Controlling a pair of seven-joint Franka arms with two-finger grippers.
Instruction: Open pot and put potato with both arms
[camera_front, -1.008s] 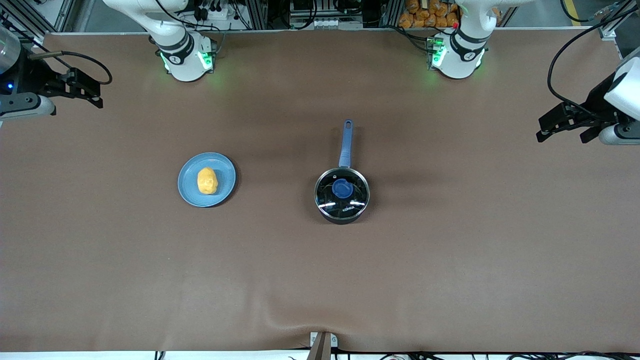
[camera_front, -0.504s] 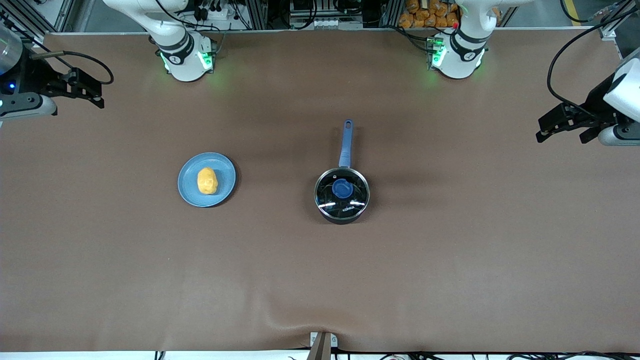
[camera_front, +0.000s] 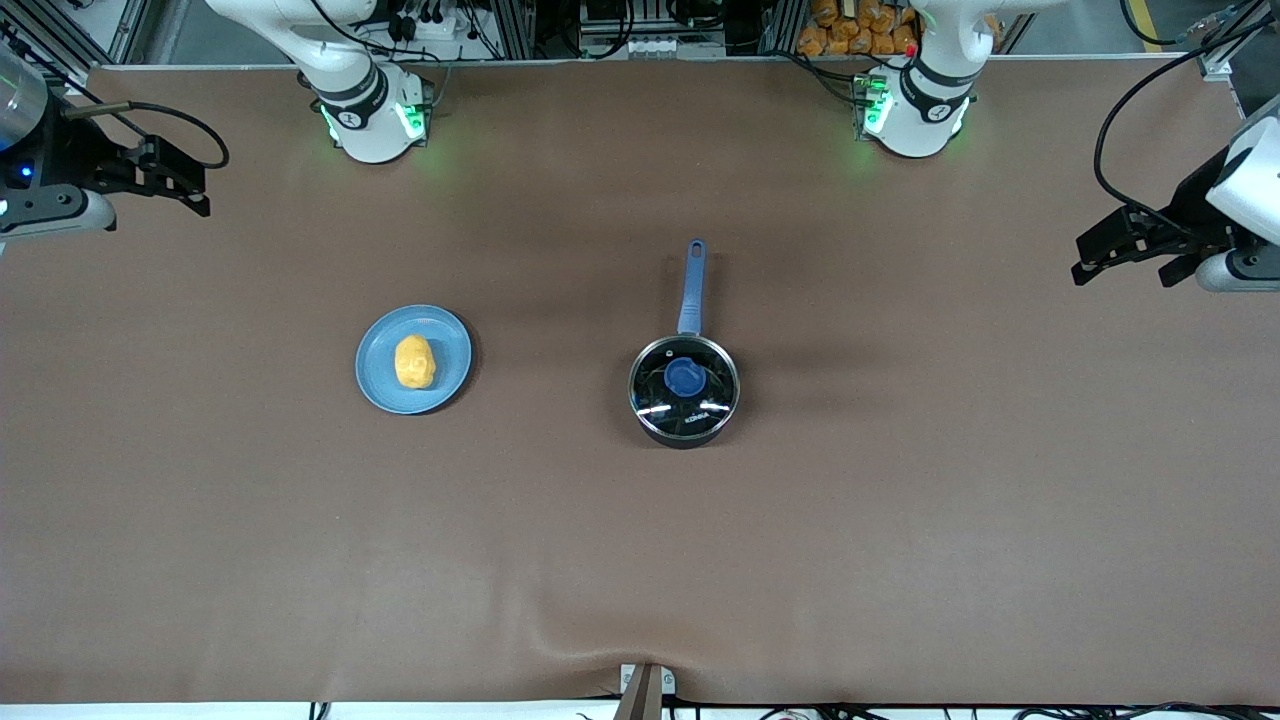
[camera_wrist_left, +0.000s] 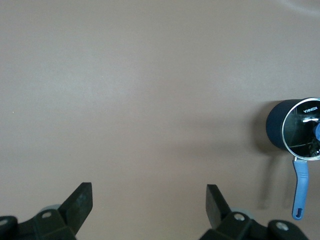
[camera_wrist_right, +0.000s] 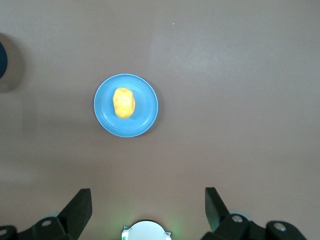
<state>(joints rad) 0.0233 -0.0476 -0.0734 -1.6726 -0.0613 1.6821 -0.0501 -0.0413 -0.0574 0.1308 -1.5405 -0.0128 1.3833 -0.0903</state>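
Observation:
The black pot (camera_front: 660, 428) stands at the table's middle with its blue handle (camera_front: 692, 285) pointing toward the arms' bases. The clear glass lid (camera_front: 712, 392) with its blue knob (camera_front: 684, 378) sits on it. The potato (camera_front: 414, 361) lies on a light-blue plate (camera_front: 375, 378) toward the right arm's end. My right gripper (camera_front: 200, 190) is open and empty, high over that end of the table. My left gripper (camera_front: 1080, 262) is open and empty over the left arm's end. The left wrist view shows the pot (camera_wrist_left: 276, 131). The right wrist view shows the potato (camera_wrist_right: 123, 103) on the plate (camera_wrist_right: 146, 114).
The brown table cover (camera_front: 640, 560) has a raised wrinkle at the edge nearest the front camera. The two arm bases (camera_front: 372, 120) (camera_front: 915, 115) stand along the farthest edge. The right arm's base (camera_wrist_right: 146, 231) shows between the right gripper's fingers.
The right gripper has not moved. The left gripper, pot, lid, plate and potato have not moved.

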